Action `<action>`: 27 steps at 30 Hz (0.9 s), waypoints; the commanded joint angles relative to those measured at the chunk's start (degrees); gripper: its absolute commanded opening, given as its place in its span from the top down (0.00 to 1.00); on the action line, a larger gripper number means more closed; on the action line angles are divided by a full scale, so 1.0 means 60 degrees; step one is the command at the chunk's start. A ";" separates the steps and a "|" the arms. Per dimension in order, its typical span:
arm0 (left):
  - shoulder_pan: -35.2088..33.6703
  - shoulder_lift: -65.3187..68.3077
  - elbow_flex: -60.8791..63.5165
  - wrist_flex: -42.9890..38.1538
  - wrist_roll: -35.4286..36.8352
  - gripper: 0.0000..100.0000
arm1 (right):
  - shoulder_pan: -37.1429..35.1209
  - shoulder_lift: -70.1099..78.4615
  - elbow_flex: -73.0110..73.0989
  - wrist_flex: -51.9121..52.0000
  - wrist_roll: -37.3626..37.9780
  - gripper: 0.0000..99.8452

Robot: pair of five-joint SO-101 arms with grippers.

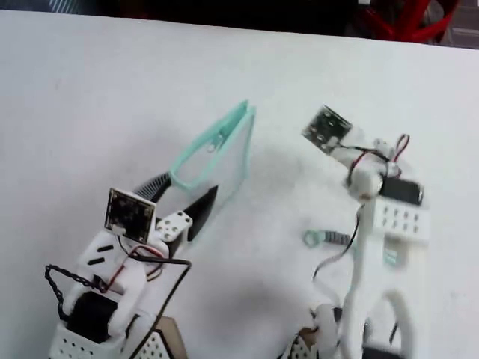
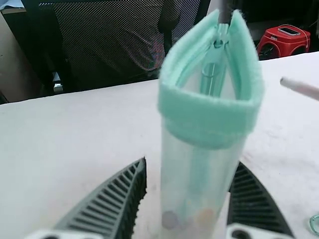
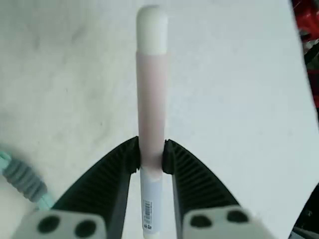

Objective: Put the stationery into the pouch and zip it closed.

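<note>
A clear pouch with a mint-green zipper band stands on the white table, its mouth gaping. My left gripper is open around the pouch's lower end, one black finger on each side. Some small things show blurred through the pouch's bottom. My right gripper is shut on a pink pen with a white cap, held over the bare table to the right of the pouch. The pen's tip shows in the left wrist view, off to the side of the pouch mouth.
A teal-and-grey ribbed item lies on the table near the right arm's base. A red object and a mesh chair stand beyond the table's far edge.
</note>
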 commanded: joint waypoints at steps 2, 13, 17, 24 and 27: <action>-0.0095 -0.0095 -0.0234 -0.0176 -0.0015 0.74 | -0.1238 -0.3289 -0.1084 0.1267 -0.1978 0.98; -0.0095 -0.0095 -0.0220 -0.0176 -0.0015 0.74 | -0.5092 -0.1121 -0.9289 0.5502 -0.7560 0.98; -0.0095 -0.0095 -0.0220 -0.0176 -0.0015 0.74 | -0.7260 0.0593 -1.1560 0.5985 -0.8571 0.98; -0.0095 -0.0095 -0.0205 -0.0176 -0.0015 0.74 | -0.9092 0.1912 -1.3231 0.5941 -0.9011 0.98; -0.0095 -0.0095 -0.0205 -0.0190 -0.0015 0.74 | -0.9106 0.2264 -1.3201 0.5780 -0.9084 0.98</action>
